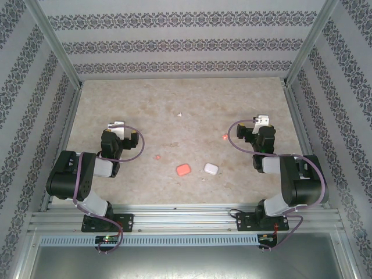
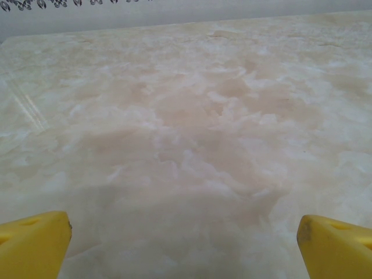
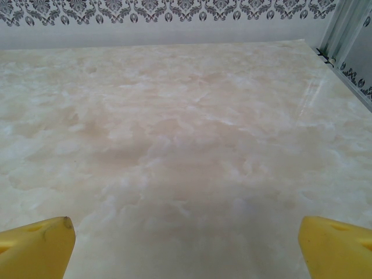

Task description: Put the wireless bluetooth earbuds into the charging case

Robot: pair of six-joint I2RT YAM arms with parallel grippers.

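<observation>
**While the earbuds [image 1: 157, 157] lie loose on the table [image 1: 116, 99], both grippers stand wide**

One red-pink earbud lies left of the orange-red case [image 1: 183, 170]. A second red-pink earbud [image 1: 225, 136] lies near the right arm, and a white earbud [image 1: 180, 115] sits farther back at mid-table. The white case [image 1: 210, 168] rests just right of the orange-red one, apart from it. The left gripper [image 2: 186, 244] and right gripper [image 3: 186, 247] hover over bare marbled surface, their yellow fingers [image 2: 35, 244] spread wide, holding nothing.

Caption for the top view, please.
Overhead: orange-red case beside white case, earbuds scattered on table, left hand and right hand open.
</observation>
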